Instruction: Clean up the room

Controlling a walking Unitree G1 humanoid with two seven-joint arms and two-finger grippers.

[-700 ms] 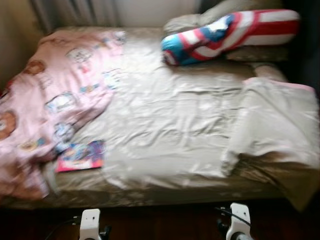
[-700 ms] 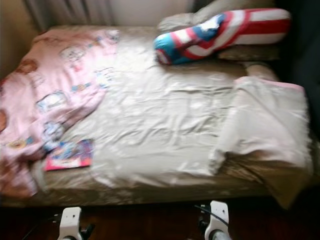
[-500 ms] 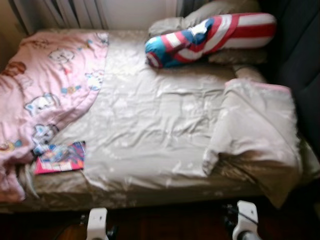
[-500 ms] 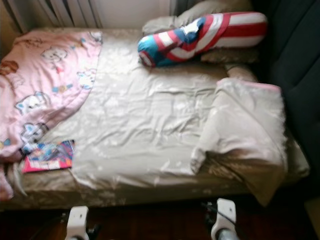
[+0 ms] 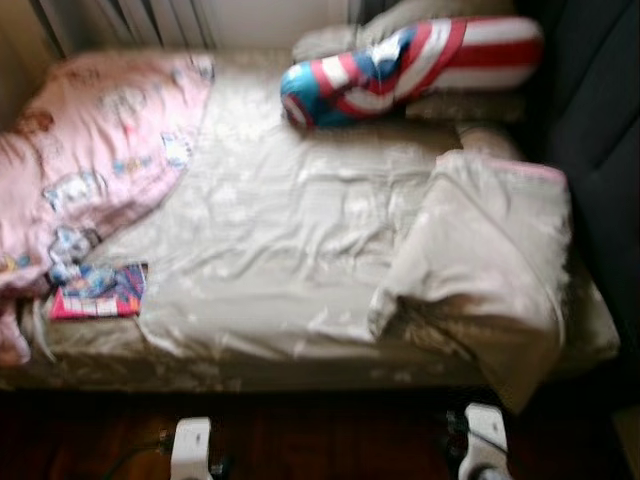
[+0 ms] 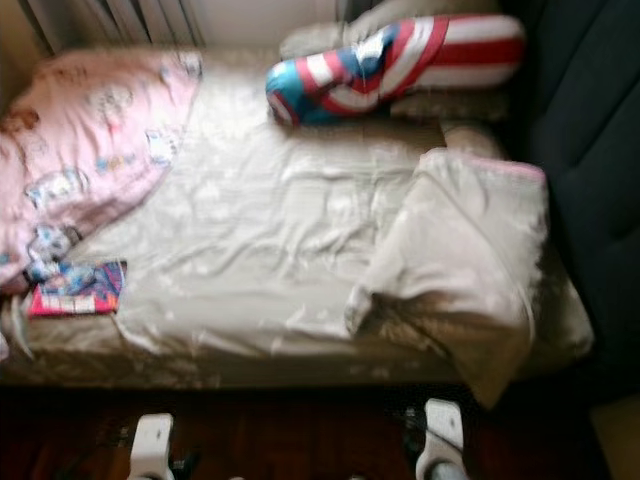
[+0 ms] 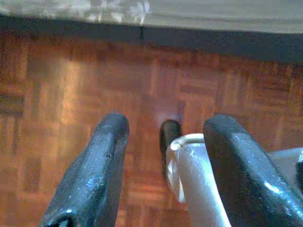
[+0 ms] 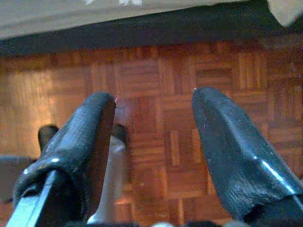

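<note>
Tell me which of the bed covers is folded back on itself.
The beige quilt at the bed's right side: its corner is turned over, showing a pink edge. The pink cartoon-print blanket lies bunched at the left instead.

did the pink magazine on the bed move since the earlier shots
No. The pink magazine lies tucked at the pink quilt edge exactly as before; the camera panned, shifting the whole picture.

Home bedroom, unmade bed (image 5: 290,250), pink cartoon quilt (image 5: 90,160), striped bolster pillow (image 5: 420,60), parquet floor (image 8: 156,142)
</note>
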